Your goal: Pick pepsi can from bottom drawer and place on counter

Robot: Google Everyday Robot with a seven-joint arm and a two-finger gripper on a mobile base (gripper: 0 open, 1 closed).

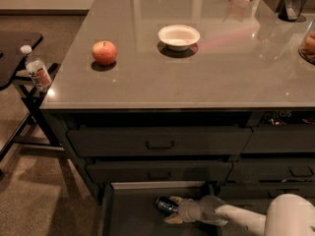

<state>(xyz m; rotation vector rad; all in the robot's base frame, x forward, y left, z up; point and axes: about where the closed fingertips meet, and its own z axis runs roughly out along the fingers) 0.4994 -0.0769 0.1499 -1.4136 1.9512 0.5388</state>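
The pepsi can (165, 205) is seen lying on its side on the floor of the open bottom drawer (130, 215), just left of the gripper (172, 210), with its long axis roughly in line with the arm's reach. The gripper is closing, with the can at its tips and, as judged, not yet clamped. No writing can be read on the can or on the bottle (37, 71) beside the counter (197, 77).

drawer (129, 216): gripper (171, 210) sits low inside, closing around the can (165, 204); bare floor to its left
overhead: shut fronts (118, 141) hang close (tight exit)
counter (221, 75): apple (104, 52) and bowl (178, 36) take space, front strip free
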